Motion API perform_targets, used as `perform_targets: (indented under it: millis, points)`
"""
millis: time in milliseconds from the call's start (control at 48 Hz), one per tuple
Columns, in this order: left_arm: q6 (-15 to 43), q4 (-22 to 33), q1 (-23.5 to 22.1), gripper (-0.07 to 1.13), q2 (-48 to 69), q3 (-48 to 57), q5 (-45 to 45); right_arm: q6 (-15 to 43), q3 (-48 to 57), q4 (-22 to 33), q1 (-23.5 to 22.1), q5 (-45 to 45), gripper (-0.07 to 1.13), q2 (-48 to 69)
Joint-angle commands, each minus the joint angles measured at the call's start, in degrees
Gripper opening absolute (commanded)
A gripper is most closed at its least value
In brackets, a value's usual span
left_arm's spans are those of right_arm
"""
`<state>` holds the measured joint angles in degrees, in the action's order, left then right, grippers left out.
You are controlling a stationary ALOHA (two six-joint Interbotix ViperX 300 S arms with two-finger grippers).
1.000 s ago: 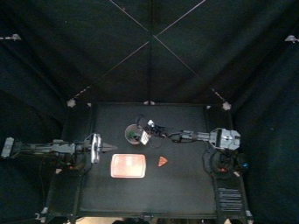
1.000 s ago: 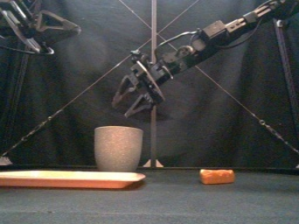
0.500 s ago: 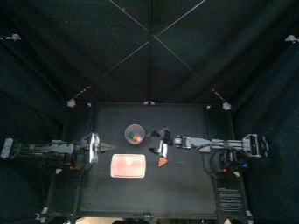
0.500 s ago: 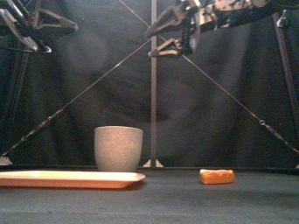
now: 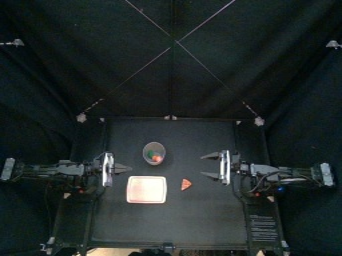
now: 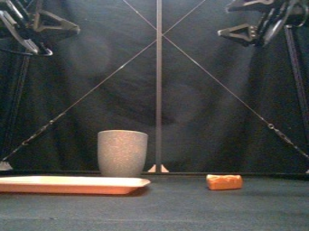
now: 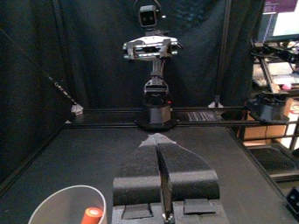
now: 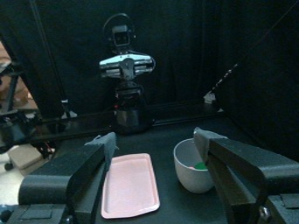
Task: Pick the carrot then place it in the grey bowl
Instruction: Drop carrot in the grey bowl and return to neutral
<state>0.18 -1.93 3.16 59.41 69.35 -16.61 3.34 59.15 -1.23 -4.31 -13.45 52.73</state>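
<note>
Grey cup (image 5: pixel 155 149) on the worktop (image 5: pixel 201 135) holding the carrot (image 5: pixel 159 156), pink tray (image 5: pixel 146 189) in front, orange toy (image 5: pixel 186 183) beside it, right claw (image 8: pixel 156 137) raised, wide open, left claw (image 7: pixel 162 145) closed.

Two slim black robot arms, the left arm (image 5: pixel 54 170) and the right arm (image 5: pixel 283 173), are built of jointed segments, each with a pale silver cross-plate near its tip. The left gripper (image 7: pixel 162 142) has flat, dark grey fingers (image 7: pixel 138 175) that taper toward the tips. The right gripper (image 8: pixel 156 137) has broad grey fingers (image 8: pixel 68 179) with paler, squared tips.
</note>
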Motion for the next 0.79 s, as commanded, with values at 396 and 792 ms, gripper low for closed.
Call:
perform_targets:
  millis: [396,792]
  points:
    - [0.2,-0.7,0.5,-0.03,0.3,-1.4,-0.4,-0.4,3.4,-0.1,1.4,-2.7,1.03,1.1]
    - [0.1,-0.6,0.6,-0.03,0.4,-1.1,-0.4,-0.4,5.3,0.4,1.2,-2.9,1.03,1.1]
